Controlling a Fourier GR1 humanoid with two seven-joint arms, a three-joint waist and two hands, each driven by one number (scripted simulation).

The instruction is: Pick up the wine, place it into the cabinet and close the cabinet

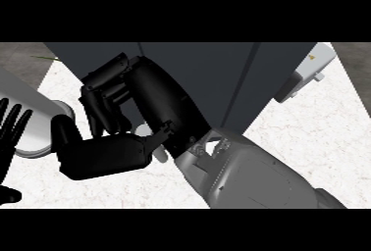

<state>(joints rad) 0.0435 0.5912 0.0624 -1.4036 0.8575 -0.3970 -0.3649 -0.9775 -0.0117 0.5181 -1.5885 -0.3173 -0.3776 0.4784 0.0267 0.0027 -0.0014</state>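
My right hand [101, 156] fills the middle of the head view, its grey forearm coming up from the lower right. Its fingers [101, 95] curl round a small pale object, which shows just below them. The hand is right in front of the dark grey cabinet [217, 73] that spans the top of the view; a vertical seam runs down its front at the right. Whether the hand touches the cabinet is hidden. My left hand [10, 128] rests open at the far left edge, fingers up.
A pale grey rounded cylinder [36, 122] lies at the left, just behind my left hand. A light grey appliance with a yellow label [305, 73] stands right of the cabinet. White speckled counter [311, 137] shows at the right and lower left.
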